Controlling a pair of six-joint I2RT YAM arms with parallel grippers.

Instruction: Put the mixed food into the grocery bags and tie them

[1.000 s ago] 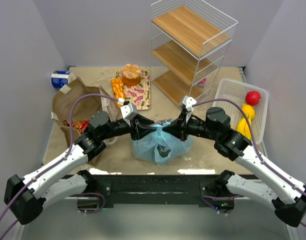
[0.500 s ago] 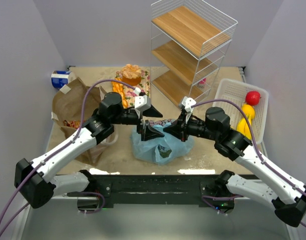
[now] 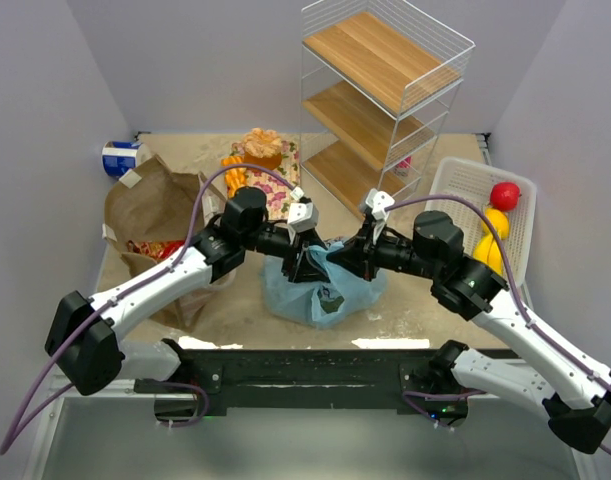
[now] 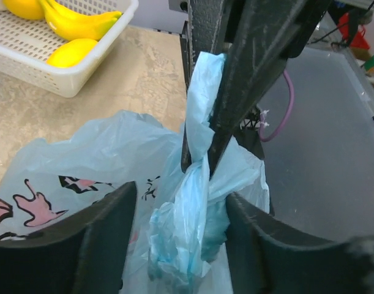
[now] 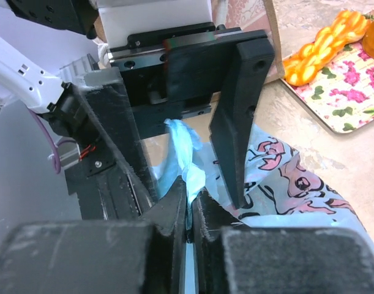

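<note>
On the left of the table (image 3: 235, 300), the brown paper bag (image 3: 145, 205) lies with red snack packets (image 3: 153, 248) at its mouth. Centre table, your light-blue bag (image 3: 315, 295) sits between both arms. Your right gripper (image 3: 342, 256) is clamped tight on the bag's twisted handle (image 4: 201, 122). Your left gripper (image 3: 307, 265) stands open, one finger on either side of that handle.

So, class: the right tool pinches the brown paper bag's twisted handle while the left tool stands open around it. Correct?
No: the left wrist view shows the twisted handle belongs to the light-blue plastic bag, not the brown paper bag. The right tool pinches it; the left tool stands open around it.
</note>
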